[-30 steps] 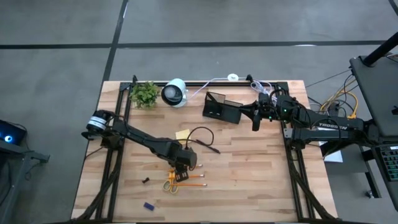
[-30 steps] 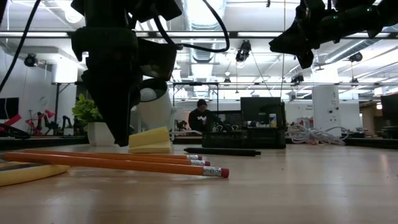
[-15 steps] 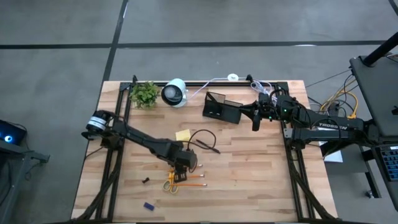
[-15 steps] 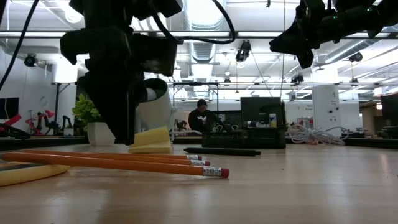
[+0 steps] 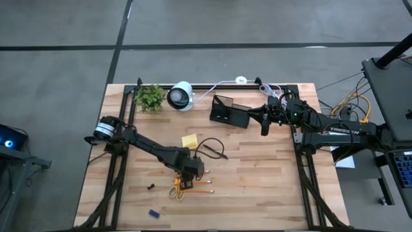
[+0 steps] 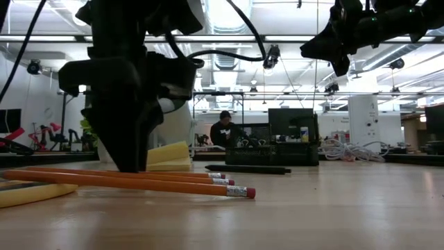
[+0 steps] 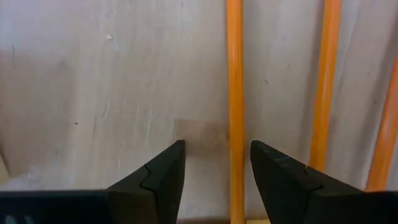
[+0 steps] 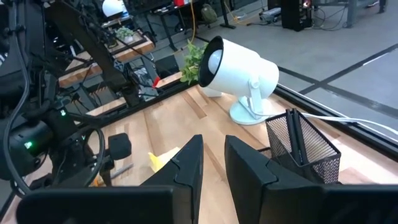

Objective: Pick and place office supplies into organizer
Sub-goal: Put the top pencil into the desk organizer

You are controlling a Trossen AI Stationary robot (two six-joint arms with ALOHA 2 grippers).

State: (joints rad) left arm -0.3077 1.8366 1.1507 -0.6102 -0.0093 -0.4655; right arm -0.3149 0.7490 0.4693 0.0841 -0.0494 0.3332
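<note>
The left tool (image 7: 214,171) hangs low over the orange pencils (image 7: 234,93) on the counter (image 5: 257,180), its fingers apart with one pencil running between them: a pick is in hand. Next it needs to drop, centre on that pencil and close. The right tool (image 8: 213,163) waits by the black mesh organizer (image 5: 228,111), fingers apart by a narrow gap, empty.

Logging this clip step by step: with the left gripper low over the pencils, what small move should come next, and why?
Probably close the left gripper on the orange pencil between its open fingers. The wrist view shows that pencil running straight through the gap, two more lying outside it, and the low view shows the fingers down at the table. The right gripper waits by the organizer.
</note>
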